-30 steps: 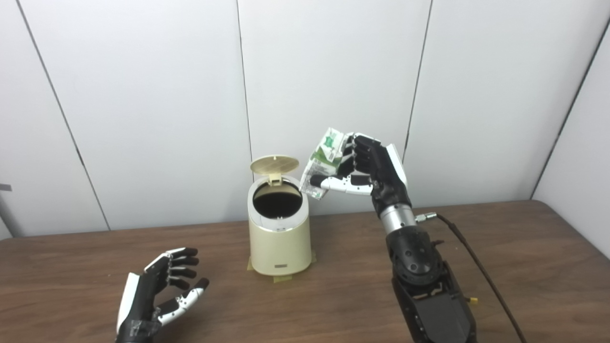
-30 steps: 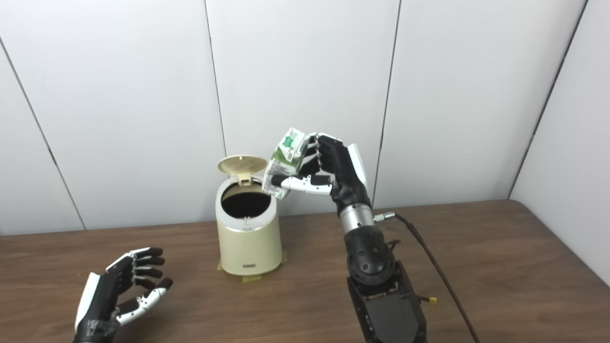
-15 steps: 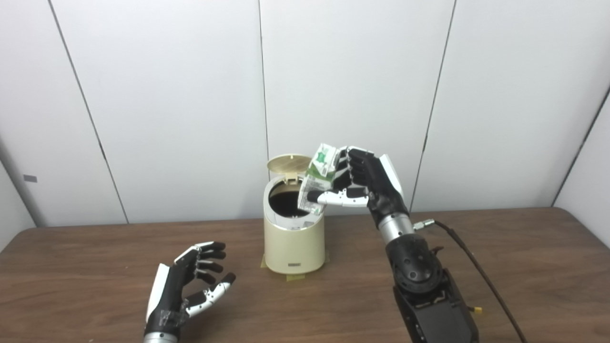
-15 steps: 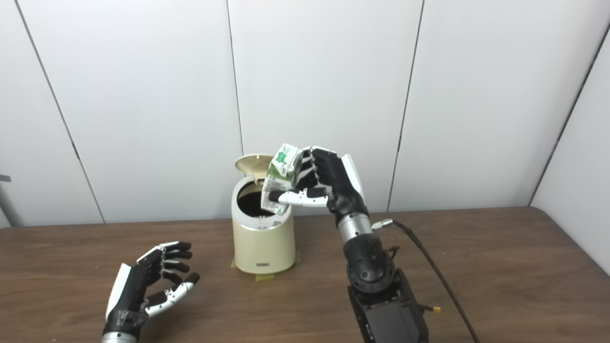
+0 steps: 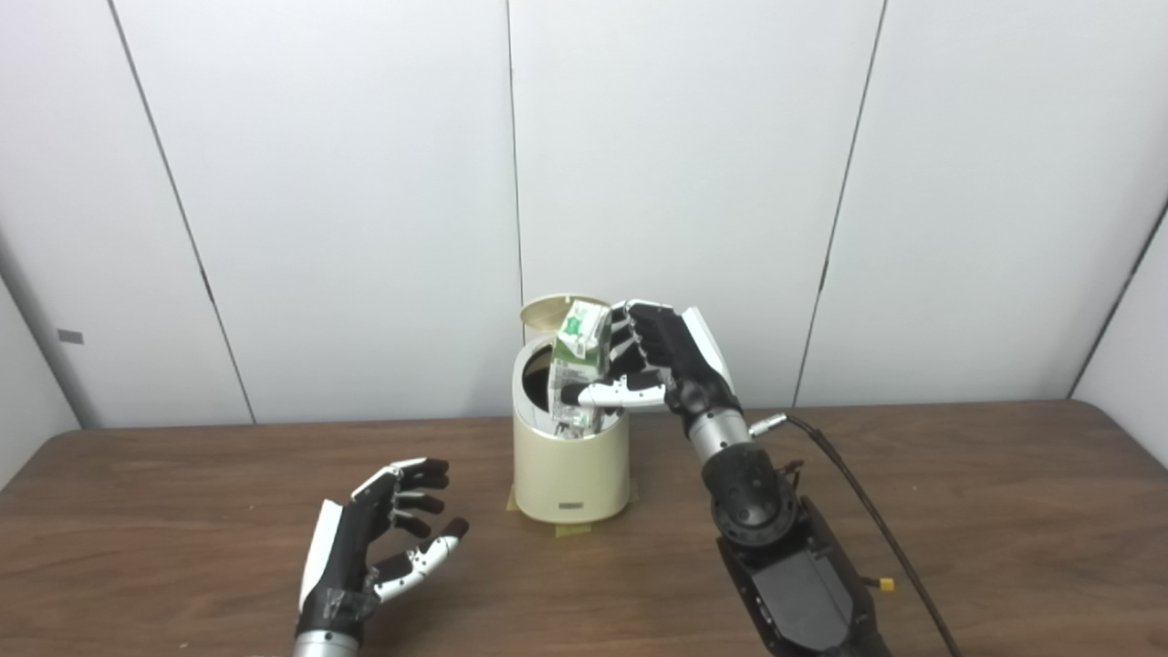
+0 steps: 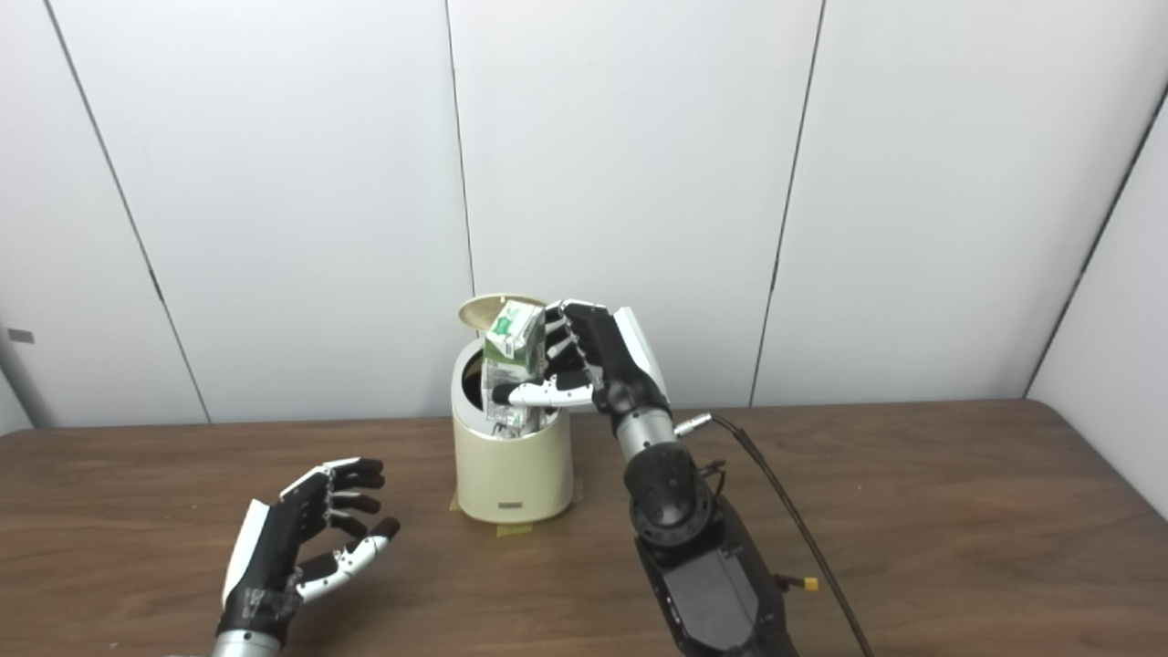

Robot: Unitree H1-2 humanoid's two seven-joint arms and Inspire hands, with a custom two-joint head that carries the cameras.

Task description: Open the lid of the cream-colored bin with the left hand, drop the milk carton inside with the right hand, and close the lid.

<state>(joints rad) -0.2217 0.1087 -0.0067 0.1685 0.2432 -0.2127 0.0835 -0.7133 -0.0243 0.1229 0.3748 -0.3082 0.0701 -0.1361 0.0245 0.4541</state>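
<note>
- Nearest to me, in the lower left of the frame, I see my left hand [image 5: 370,547] held upright just above the table [image 5: 164,529], palm turned toward the centre. Its fingers are spread and loosely curled, the thumb apart from them, and it has hold of nothing.
- In the lower centre-right, my right forearm [image 5: 785,575] comes up from the bottom edge and angles toward the middle of the frame. A dark cable [image 5: 867,511] runs from the wrist down to the lower right, over the wood.
- Further back, at the centre of the frame, the cream-colored bin [image 5: 570,470] stands upright on the table, with what look like bits of tape showing at its base.
- My right hand [image 5: 671,365] is at the bin's rim, its fingers and thumb wrapped around the milk carton [image 5: 581,351]. The thumb crosses the near face of the carton.
- The milk carton is green and white, held roughly upright. Its lower end is still over the bin's front rim, while its upper part stands clear above the rim. I cannot tell whether the bottom touches the rim.
- What I can see of the bin's interior, left of the carton, is dark; I cannot make out any contents.
- The lid [image 5: 552,310] is raised at the back of the bin, tipped up behind the carton.
- Farthest back, white wall panels [image 5: 347,182] fill the upper frame.
</note>
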